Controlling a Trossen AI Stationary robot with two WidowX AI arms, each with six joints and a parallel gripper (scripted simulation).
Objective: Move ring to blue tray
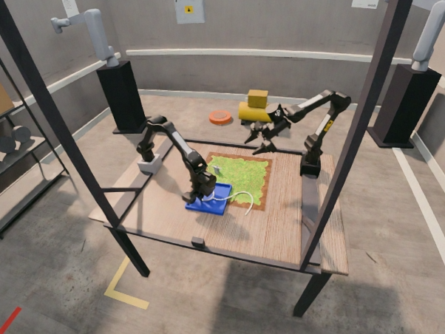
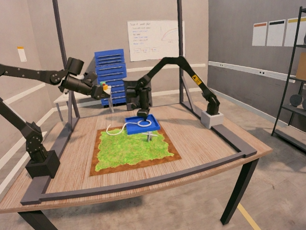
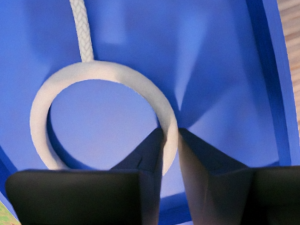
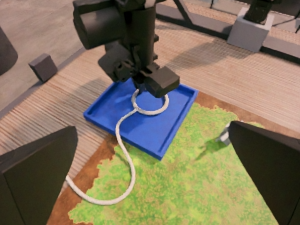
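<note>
The white ring (image 3: 105,74) lies low on the floor of the blue tray (image 3: 225,74), with its white rope (image 3: 81,29) running out over the tray's rim. My left gripper (image 3: 169,135) is shut on the ring's band and points straight down into the tray (image 1: 211,199). The ring also shows in the exterior view (image 2: 145,123) and in the right wrist view (image 4: 150,111). The small grey stake (image 2: 149,136) stands bare on the green mat beside the tray. My right gripper (image 1: 259,142) is open and empty, held high above the table.
The rope (image 1: 242,197) trails from the tray across the green mat (image 1: 244,174) onto the wooden table. Dark frame posts stand at the table's corners, and the arm bases (image 1: 310,168) sit at its sides.
</note>
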